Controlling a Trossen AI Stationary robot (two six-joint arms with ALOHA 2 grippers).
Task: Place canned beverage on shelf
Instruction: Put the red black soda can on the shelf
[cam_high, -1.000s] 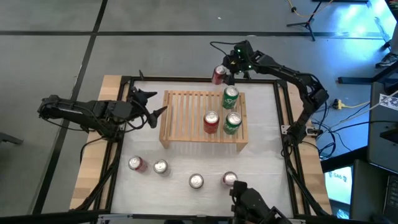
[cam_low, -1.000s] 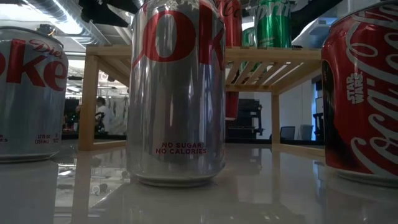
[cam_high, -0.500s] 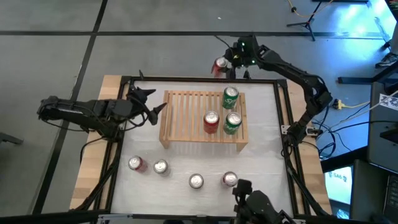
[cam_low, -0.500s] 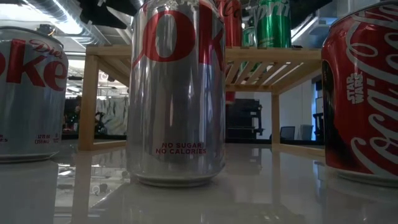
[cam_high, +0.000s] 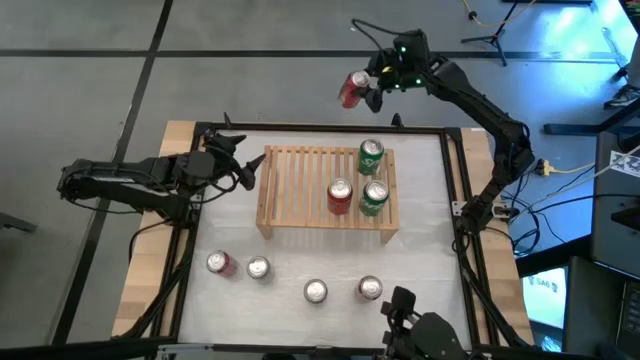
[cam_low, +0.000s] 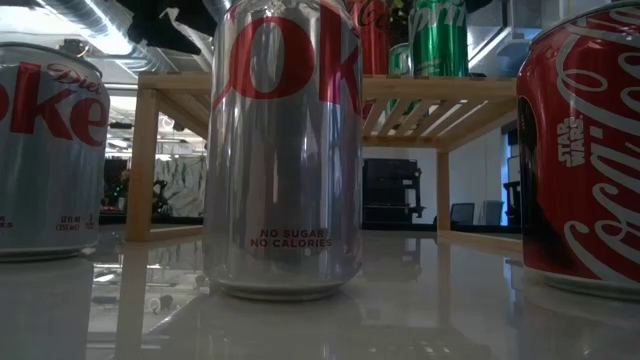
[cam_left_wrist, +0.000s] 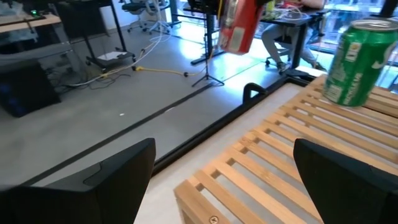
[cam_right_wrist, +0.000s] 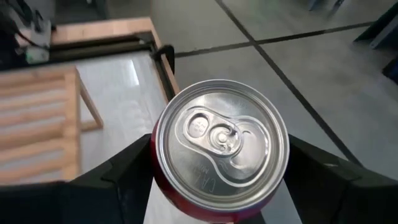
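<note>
Cans to shelf: three of eight shelved.
Left gripper (cam_high: 237, 163) idle beside shelf (cam_high: 300, 190), jaws spread, empty; four cans (cam_high: 315, 291) left on table (cam_high: 420, 270); right gripper (cam_high: 372, 88) raised beyond table's far edge, jaws pinching red can (cam_high: 352, 89).

Silver can (cam_low: 285, 150) foremost, shelf (cam_low: 440, 95) behind, green can (cam_low: 440, 38) atop

Shelf (cam_high: 300, 190): low light-wood rack w/ slatted top, short side legs, sat mid-counter; it carried 3 upright cans at its right end: green can (cam_high: 371, 156) at far edge, red can (cam_high: 340, 196) and 2nd green can (cam_high: 375, 197) side by side nearer; another red can (cam_high: 354, 89) hung tilted beyond the counter's far edge, clamped in the right tool (cam_high: 372, 88).
</note>
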